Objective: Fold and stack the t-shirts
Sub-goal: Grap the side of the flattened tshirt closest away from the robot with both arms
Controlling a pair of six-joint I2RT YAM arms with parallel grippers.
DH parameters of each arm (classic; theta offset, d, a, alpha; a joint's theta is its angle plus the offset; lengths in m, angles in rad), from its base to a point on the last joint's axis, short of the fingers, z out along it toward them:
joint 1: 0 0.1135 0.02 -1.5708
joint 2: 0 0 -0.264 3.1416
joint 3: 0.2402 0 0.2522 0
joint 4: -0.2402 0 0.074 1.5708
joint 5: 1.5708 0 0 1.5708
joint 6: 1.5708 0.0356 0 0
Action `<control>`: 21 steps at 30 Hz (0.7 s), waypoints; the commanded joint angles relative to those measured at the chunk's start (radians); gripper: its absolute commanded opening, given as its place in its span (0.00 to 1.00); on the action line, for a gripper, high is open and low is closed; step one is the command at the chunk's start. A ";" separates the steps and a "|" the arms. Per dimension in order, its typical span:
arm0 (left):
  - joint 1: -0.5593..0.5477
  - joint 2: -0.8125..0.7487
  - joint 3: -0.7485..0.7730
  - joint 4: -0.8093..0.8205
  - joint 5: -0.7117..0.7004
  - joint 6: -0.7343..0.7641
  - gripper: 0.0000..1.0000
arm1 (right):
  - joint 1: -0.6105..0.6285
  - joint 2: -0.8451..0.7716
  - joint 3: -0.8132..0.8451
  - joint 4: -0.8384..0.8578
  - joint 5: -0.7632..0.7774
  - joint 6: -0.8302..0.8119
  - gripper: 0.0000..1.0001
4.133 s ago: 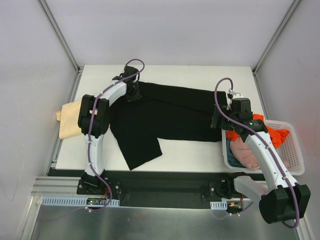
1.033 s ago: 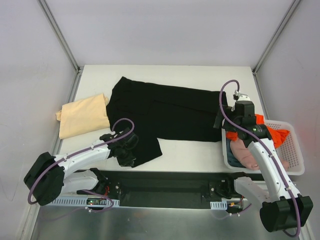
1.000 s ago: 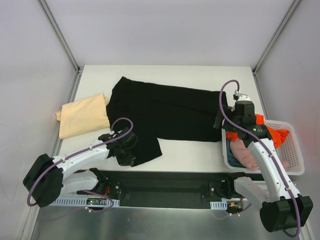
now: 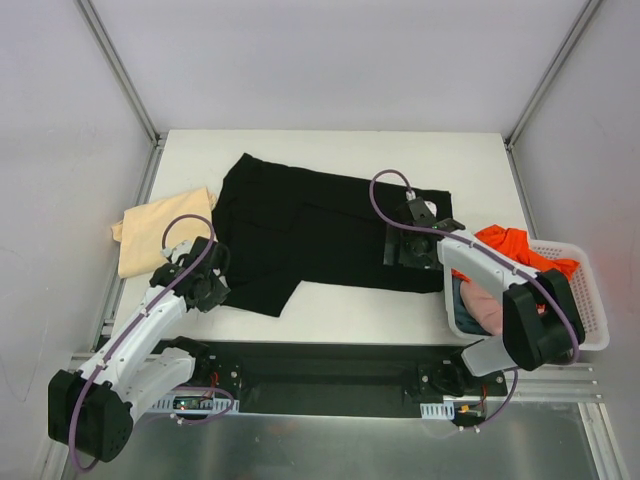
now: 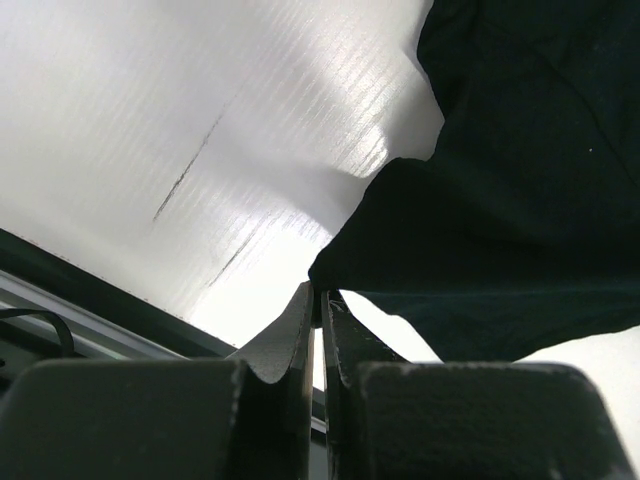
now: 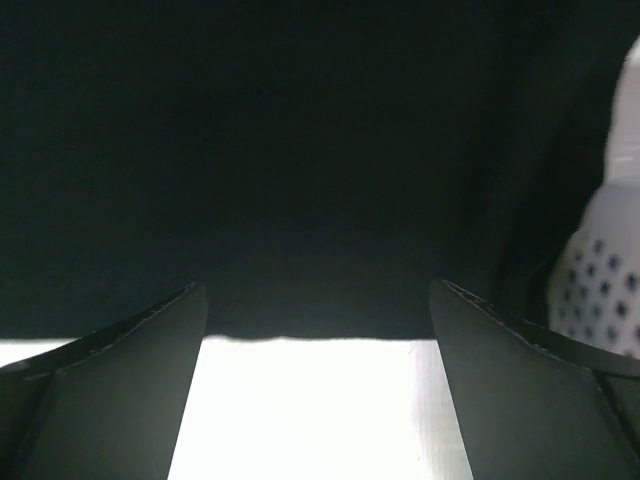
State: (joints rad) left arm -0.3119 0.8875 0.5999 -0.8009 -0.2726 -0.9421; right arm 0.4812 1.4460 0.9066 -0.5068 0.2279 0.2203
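A large black t-shirt (image 4: 330, 225) lies spread across the middle of the table. My left gripper (image 4: 215, 290) is at its near left corner, shut on a pinch of the black cloth (image 5: 480, 200); in the left wrist view the closed fingertips (image 5: 318, 296) hold a corner lifted off the white table. My right gripper (image 4: 398, 255) hovers low over the shirt's near right hem (image 6: 320, 250), fingers (image 6: 150, 350) wide apart, nothing between them. A pale tan t-shirt (image 4: 160, 235) lies at the table's left edge. Orange (image 4: 510, 245) and pink (image 4: 480, 305) t-shirts sit in the basket.
A white mesh basket (image 4: 592, 290) stands at the table's right edge, close to my right arm; its wall (image 6: 600, 280) shows at the right of the right wrist view. Bare white table (image 4: 360, 305) runs along the front, with a black rail beyond its near edge.
My left gripper has moved left and slightly away from the front edge, dragging the shirt's near flap with it. My right arm has swung left from the basket to over the shirt's hem.
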 commanded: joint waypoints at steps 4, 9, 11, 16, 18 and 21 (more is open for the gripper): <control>0.013 -0.018 0.028 -0.038 -0.053 0.005 0.00 | -0.145 0.004 0.006 -0.038 0.041 0.056 0.96; 0.013 -0.013 0.031 -0.040 -0.051 0.006 0.00 | -0.237 0.013 -0.026 -0.013 0.018 0.031 0.96; 0.014 -0.016 0.031 -0.040 -0.051 0.008 0.00 | -0.260 0.030 -0.011 -0.016 0.014 0.019 0.97; 0.013 -0.028 0.031 -0.037 -0.045 0.008 0.00 | -0.282 0.025 0.026 -0.047 0.035 -0.011 0.97; 0.013 -0.028 0.034 -0.032 -0.024 0.022 0.00 | -0.274 0.016 0.035 -0.044 -0.024 -0.039 0.97; 0.013 -0.027 0.040 -0.020 0.015 0.035 0.00 | -0.213 -0.016 0.037 -0.059 -0.032 -0.064 0.97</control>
State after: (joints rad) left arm -0.3119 0.8711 0.6003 -0.8066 -0.2871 -0.9363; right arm 0.2703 1.4544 0.9382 -0.4496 0.0856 0.2955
